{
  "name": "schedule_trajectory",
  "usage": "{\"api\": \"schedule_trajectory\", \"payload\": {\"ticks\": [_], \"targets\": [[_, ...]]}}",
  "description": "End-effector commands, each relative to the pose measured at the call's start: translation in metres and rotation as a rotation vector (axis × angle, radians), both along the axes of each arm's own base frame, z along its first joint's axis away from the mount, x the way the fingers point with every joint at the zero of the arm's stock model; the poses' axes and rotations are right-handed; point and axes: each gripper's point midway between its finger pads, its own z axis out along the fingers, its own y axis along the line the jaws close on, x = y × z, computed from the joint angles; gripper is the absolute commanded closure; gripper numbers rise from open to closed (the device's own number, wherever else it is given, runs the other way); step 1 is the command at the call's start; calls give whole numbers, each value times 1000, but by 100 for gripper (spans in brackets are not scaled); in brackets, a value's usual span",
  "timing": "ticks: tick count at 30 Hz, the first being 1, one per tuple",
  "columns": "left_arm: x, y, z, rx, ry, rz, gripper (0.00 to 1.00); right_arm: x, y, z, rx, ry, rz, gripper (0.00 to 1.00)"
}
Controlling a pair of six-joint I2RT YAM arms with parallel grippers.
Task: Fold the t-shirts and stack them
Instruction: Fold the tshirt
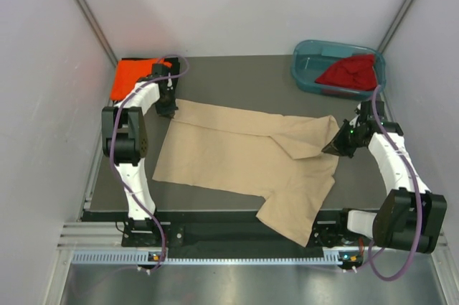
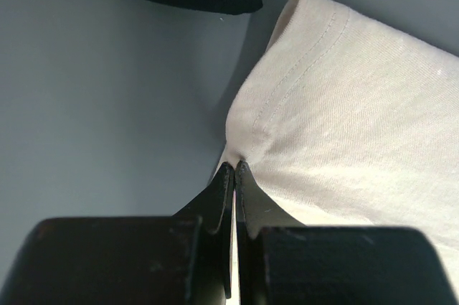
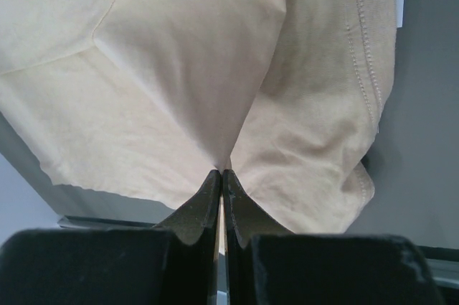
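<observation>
A dark matte tabletop [image 1: 237, 75] is sitting between pale walls [image 1: 237, 3]. The left gripper [image 2: 234, 165] and right gripper [image 3: 221, 171] are both pinching the mid-frame beige-tan cloth t-shirt [image 1: 237, 151].

The left arm [image 1: 135, 176] stands folded at the left of the frame, elbow bent high. Its end effector [image 1: 166, 108] sits in the upper left with its fingers [image 2: 224, 190] pinched together. The right arm [image 1: 393, 160] arcs up the right edge, and its end effector [image 1: 336, 147] at mid-right is likewise pinched closed.
</observation>
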Motion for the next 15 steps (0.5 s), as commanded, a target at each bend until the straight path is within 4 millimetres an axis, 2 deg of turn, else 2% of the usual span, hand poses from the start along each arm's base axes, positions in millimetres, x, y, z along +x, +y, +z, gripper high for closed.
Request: {"api": "schedule_trajectory", "payload": {"ticks": [1,7,8,11,13,14,15], "targets": [[11,7,9,20,-33,15,100,7,1,1,-12,-41,9,100],[9,10,5,39,-19,18,100,1,1,-9,-13,-12,16,100],[10,12,6,48,-22,19,97,-2,2,-14,-12,0,16,100],[7,17,14,74,-34,36,68,-15,6,-23,6,36,36,98],[5,18,26,71,-62,60,59,-24,5,-27,-9,49,51,88],[4,17,31,63,-72,68,53,-27,2,-29,-26,50,50,86],[5,13,42,38,-97,88,51,-24,0,-29,-34,39,49,84]]}}
